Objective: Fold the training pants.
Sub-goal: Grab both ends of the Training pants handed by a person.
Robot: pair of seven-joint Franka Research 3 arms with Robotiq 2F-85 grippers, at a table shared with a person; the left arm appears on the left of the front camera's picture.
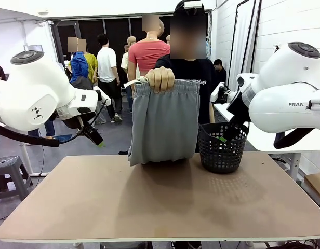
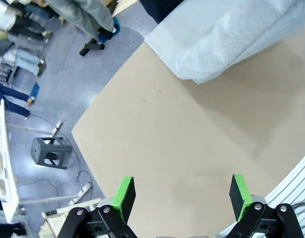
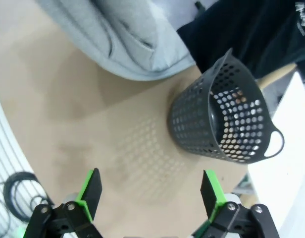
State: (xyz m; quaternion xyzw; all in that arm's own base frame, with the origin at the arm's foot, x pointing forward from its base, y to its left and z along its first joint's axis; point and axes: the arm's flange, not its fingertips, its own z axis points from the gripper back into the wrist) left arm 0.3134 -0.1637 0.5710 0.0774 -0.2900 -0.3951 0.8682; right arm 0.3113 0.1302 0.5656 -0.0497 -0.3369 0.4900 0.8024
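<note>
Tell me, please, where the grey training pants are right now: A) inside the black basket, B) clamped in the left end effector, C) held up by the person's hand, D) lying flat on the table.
C: the person's hand holds the training pants up by the top, beside the basket.

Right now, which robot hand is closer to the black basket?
The right one. The right gripper hovers open by the rim of the black basket. The left gripper hangs open at the left side of the table, beyond the held-up training pants.
</note>
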